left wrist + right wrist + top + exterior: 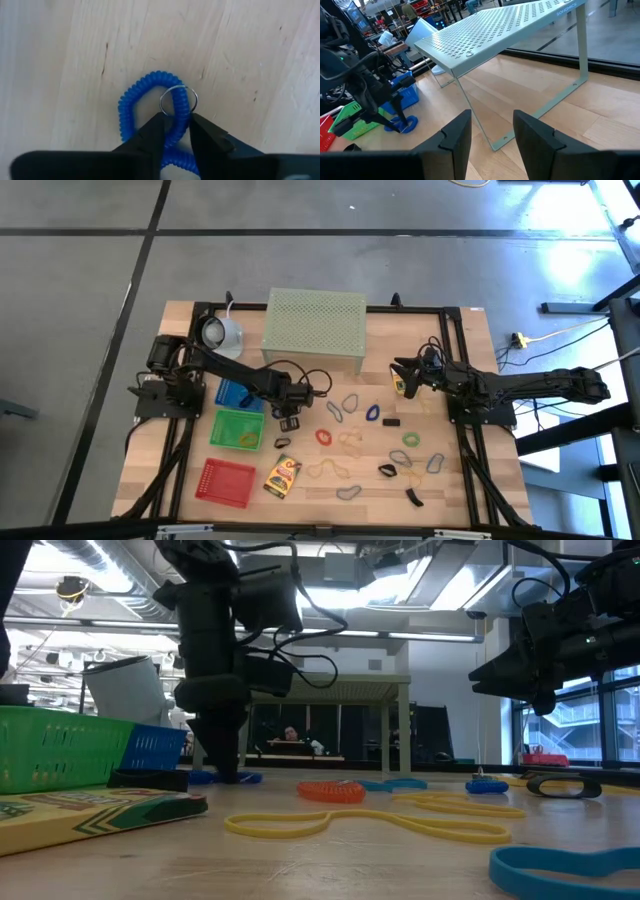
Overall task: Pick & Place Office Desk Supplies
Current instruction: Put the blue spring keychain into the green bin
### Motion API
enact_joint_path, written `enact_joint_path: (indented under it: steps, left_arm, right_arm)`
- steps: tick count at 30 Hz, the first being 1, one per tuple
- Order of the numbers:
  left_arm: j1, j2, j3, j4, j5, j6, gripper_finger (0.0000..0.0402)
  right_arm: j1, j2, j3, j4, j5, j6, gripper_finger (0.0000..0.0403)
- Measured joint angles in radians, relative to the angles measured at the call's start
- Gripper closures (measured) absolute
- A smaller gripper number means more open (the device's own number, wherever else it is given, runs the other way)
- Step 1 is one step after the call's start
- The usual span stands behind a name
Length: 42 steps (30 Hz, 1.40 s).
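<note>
My left gripper [176, 125] points down at the table's middle-left [288, 412], shut on a blue coiled loop [130, 107] that carries a small metal ring [178, 100]. The loop lies flat on the wood [225, 778]. Other loops in red, blue, green and tan [350, 442] and black clips [391, 421] lie scattered to the right. A yellow printed box [283, 476] lies near the front. My right gripper [492, 135] hovers open at the right [398, 380], facing the mesh stand, with nothing between its fingers. My left gripper pinches one strand of the blue coil [176, 116] between its two fingers, right beside the metal ring. The fingers come from above, pointing down, and lie across the strand. The coil rests on the table, slack.
The pale green mesh stand [313, 330] stands at the far middle, and a white round lamp-like object [220, 333] is left of it. Blue [235, 395], green [238, 428] and red [227, 480] baskets sit on the left. A black frame [455, 315] borders the table.
</note>
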Motion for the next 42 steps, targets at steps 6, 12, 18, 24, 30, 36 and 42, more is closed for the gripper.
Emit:
enact_joint_path:
  steps: [6,12,18,24,30,36,42]
  left_arm:
    - [-0.014,0.001,-0.001,0.020,-0.016,-0.001,0.0375]
    - [-0.042,0.003,0.008,0.018,-0.039,-0.001,0.0393]
    - [-0.095,0.009,0.087,0.049,-0.092,0.061,0.0390]
    - [-0.154,0.009,0.201,0.182,-0.123,0.112,0.0390]
    - [-0.220,0.006,0.312,0.427,-0.140,0.191,0.0389]
    - [-0.290,-0.005,0.359,0.703,-0.140,0.366,0.0389]
    - [-0.349,-0.010,0.360,0.895,-0.152,0.531,0.0389]
  right_arm:
    - [0.000,0.000,0.000,0.000,0.000,0.000,0.0257]
    - [0.000,0.000,0.000,0.000,0.000,0.000,0.0257]
    - [0.000,0.000,0.000,0.000,0.000,0.000,0.0257]
    - [0.000,0.000,0.000,0.000,0.000,0.000,0.0256]
    - [0.000,0.000,0.000,0.000,0.000,0.000,0.0256]
    - [0.000,0.000,0.000,0.000,0.000,0.000,0.0256]
    - [0.000,0.000,0.000,0.000,0.000,0.000,0.0256]
